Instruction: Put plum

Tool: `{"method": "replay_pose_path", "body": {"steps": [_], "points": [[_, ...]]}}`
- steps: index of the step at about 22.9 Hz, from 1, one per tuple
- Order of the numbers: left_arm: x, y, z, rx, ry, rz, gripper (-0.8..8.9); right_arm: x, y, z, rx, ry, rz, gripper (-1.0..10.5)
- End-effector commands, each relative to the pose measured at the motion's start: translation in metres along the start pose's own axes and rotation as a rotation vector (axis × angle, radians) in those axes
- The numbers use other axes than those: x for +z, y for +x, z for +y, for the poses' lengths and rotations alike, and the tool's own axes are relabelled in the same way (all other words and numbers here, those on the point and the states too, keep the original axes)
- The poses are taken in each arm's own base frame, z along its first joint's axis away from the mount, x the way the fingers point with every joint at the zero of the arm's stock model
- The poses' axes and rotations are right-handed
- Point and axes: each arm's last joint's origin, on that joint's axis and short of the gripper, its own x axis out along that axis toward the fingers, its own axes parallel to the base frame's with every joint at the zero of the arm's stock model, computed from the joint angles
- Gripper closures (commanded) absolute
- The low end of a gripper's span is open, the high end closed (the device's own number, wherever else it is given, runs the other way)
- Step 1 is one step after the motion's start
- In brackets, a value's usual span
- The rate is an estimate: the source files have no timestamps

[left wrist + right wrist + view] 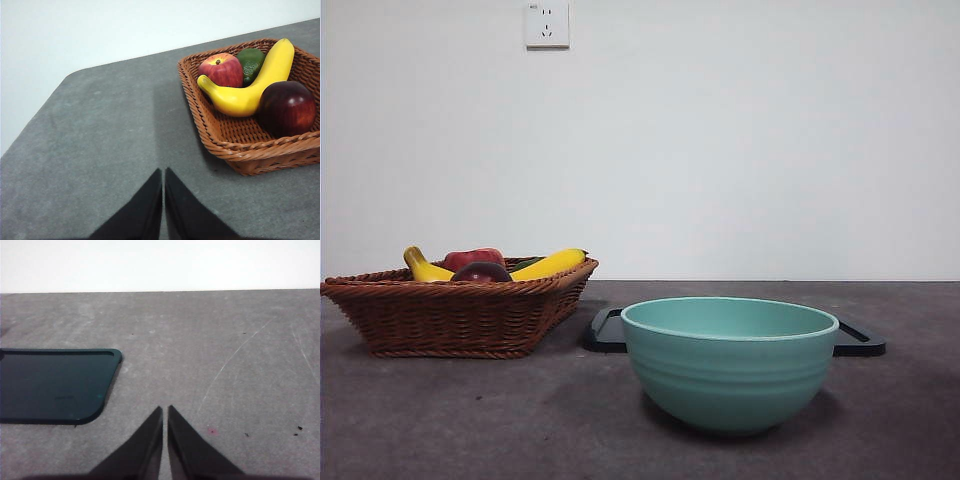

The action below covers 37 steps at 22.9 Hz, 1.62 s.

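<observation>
The plum [286,108], dark maroon and glossy, lies in the brown wicker basket [235,145] at its near corner; in the front view the plum [481,272] just peeks over the basket rim [460,310]. My left gripper [163,175] is shut with nothing in it, hovering over bare table well to the side of the basket. My right gripper [165,412] is also shut and holds nothing, above the table beside a dark tray [55,385]. Neither arm shows in the front view.
In the basket also lie a red apple [221,70], a yellow banana [255,82] and a green fruit [251,62]. A teal bowl [730,360] stands at the table's front centre, with the dark flat tray [860,340] behind it.
</observation>
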Motion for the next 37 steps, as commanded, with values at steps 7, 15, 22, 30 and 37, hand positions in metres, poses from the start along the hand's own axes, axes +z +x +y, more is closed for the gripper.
{"method": "replay_pose_path", "body": {"steps": [7,15,22,30,37], "points": [[-0.007,0.002,-0.001,-0.001,-0.218,0.025,8.05,-0.001,0.000,0.001,0.045,0.122,0.004,9.4],[-0.007,0.002,-0.001,0.003,-0.534,0.025,8.05,0.000,0.000,0.002,0.079,0.195,0.007,9.4],[0.004,-0.002,0.000,-0.033,-0.629,-0.004,8.05,0.014,-0.005,0.004,0.114,0.249,-0.024,9.4],[0.043,-0.018,0.007,-0.068,-0.699,-0.044,8.04,0.054,-0.021,0.009,0.124,0.249,-0.071,9.4],[0.090,-0.032,0.015,-0.121,-0.642,0.006,8.04,0.098,-0.032,0.014,0.155,0.225,0.012,9.4]]}}
